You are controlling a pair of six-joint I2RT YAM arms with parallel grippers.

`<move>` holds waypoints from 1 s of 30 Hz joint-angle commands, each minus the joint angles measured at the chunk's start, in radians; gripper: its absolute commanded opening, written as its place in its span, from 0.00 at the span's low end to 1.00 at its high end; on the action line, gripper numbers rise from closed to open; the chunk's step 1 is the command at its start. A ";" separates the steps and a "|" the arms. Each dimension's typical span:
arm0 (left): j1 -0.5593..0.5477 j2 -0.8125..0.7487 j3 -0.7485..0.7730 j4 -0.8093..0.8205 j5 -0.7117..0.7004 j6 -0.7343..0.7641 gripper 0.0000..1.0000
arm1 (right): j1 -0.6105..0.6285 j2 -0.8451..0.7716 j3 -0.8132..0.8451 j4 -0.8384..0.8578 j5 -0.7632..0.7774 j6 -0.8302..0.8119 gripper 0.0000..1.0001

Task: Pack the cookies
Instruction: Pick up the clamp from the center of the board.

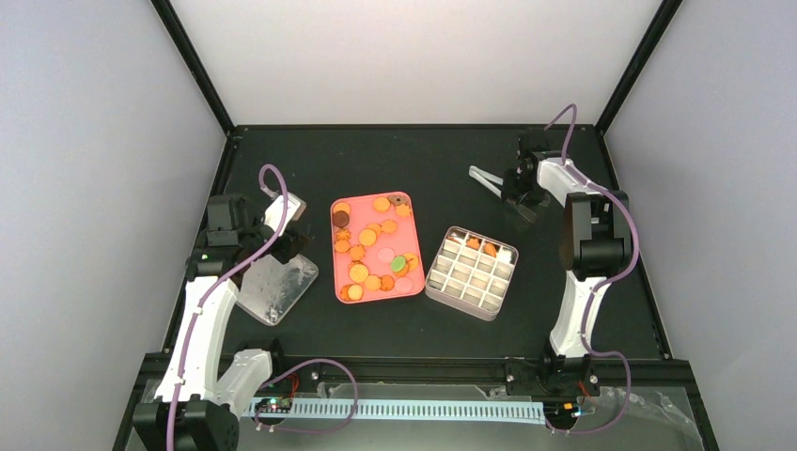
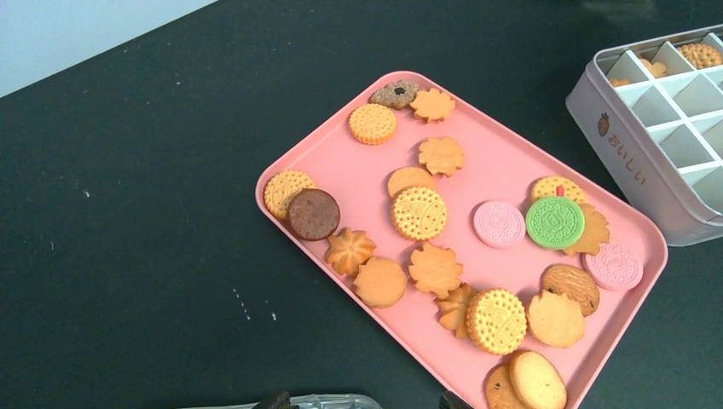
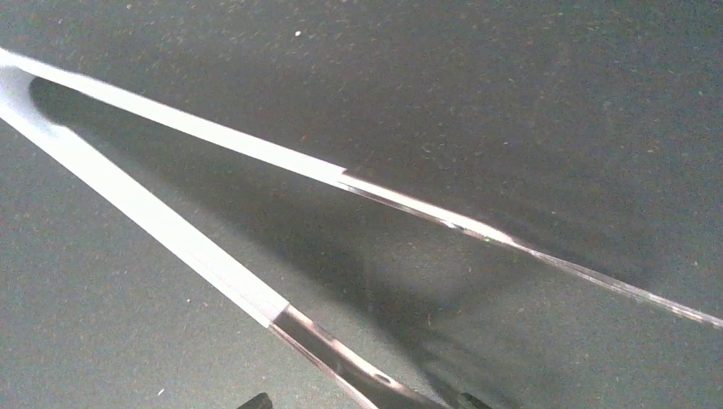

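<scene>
Many cookies (image 2: pixel 418 213) are spread on the pink tray (image 2: pixel 494 170) in the middle of the desk (image 1: pixel 395 160), and a few are seen in the far cells of the white box (image 2: pixel 631 162) just beside it. A clear lid (image 1: pixel 273 287) lies on the desk below the left gripper (image 1: pixel 287 246), left of the tray. The metal tongs (image 3: pixel 170 226) lie under the open right gripper (image 1: pixel 512 185), their arms spread apart over the desk

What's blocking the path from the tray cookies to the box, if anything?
Nothing visible. The box sits open just right of the pink tray, cookies exposed; the clear lid lies left of the tray, out of the way.
</scene>
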 commanded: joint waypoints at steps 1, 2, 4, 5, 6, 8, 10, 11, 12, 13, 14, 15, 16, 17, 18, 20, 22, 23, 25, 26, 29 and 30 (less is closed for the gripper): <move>0.007 -0.002 0.040 0.013 0.023 -0.020 0.45 | -0.002 -0.020 -0.004 -0.021 -0.057 0.017 0.54; 0.006 -0.003 0.041 0.014 0.026 -0.022 0.45 | -0.001 -0.024 -0.006 -0.022 -0.060 0.021 0.51; 0.007 -0.003 0.041 0.019 0.030 -0.025 0.45 | 0.003 -0.030 -0.006 -0.029 -0.065 0.024 0.46; 0.006 -0.004 0.040 0.019 0.031 -0.028 0.45 | 0.006 -0.032 -0.008 -0.033 -0.062 0.025 0.44; 0.006 -0.006 0.041 0.019 0.033 -0.030 0.45 | 0.011 -0.034 -0.009 -0.035 -0.059 0.025 0.42; 0.006 -0.009 0.041 0.019 0.036 -0.030 0.45 | 0.022 -0.036 -0.015 -0.039 -0.051 0.024 0.41; 0.006 -0.013 0.040 0.019 0.036 -0.029 0.45 | 0.036 -0.035 -0.020 -0.042 -0.035 0.022 0.40; 0.006 -0.015 0.040 0.020 0.035 -0.029 0.45 | 0.040 -0.032 -0.022 -0.044 -0.032 0.023 0.40; 0.006 -0.016 0.041 0.018 0.035 -0.029 0.45 | 0.045 -0.030 -0.023 -0.043 -0.030 0.025 0.40; 0.007 -0.019 0.041 0.018 0.037 -0.028 0.45 | 0.048 -0.025 -0.025 -0.046 -0.030 0.028 0.40; 0.006 -0.022 0.040 0.017 0.037 -0.028 0.45 | 0.054 -0.021 -0.024 -0.046 -0.030 0.030 0.41; 0.006 -0.023 0.040 0.016 0.039 -0.028 0.45 | 0.064 -0.018 -0.023 -0.047 -0.028 0.031 0.40; 0.007 -0.024 0.039 0.018 0.039 -0.027 0.45 | 0.073 -0.013 -0.021 -0.050 -0.023 0.031 0.40; 0.006 -0.026 0.038 0.018 0.040 -0.029 0.45 | 0.085 -0.009 -0.018 -0.054 -0.015 0.030 0.39; 0.007 -0.027 0.037 0.019 0.042 -0.028 0.45 | 0.096 -0.004 -0.014 -0.057 -0.004 0.030 0.37; 0.006 -0.026 0.037 0.019 0.046 -0.030 0.45 | 0.110 0.002 -0.015 -0.059 0.006 0.032 0.29; 0.006 -0.027 0.036 0.017 0.048 -0.032 0.45 | 0.114 -0.002 -0.022 -0.052 0.007 0.036 0.20; 0.007 -0.029 0.037 0.016 0.047 -0.032 0.45 | 0.115 -0.006 -0.027 -0.047 0.007 0.038 0.17; 0.006 -0.033 0.037 0.015 0.050 -0.030 0.45 | 0.116 -0.016 -0.037 -0.034 0.010 0.035 0.13; 0.007 -0.035 0.034 0.016 0.053 -0.030 0.45 | 0.118 -0.023 -0.044 -0.029 0.010 0.031 0.11; 0.007 -0.037 0.032 0.026 0.062 -0.040 0.45 | 0.119 -0.034 -0.056 -0.018 0.008 0.026 0.04; 0.007 -0.037 0.032 0.027 0.069 -0.043 0.45 | 0.122 -0.035 -0.058 -0.015 0.003 0.026 0.01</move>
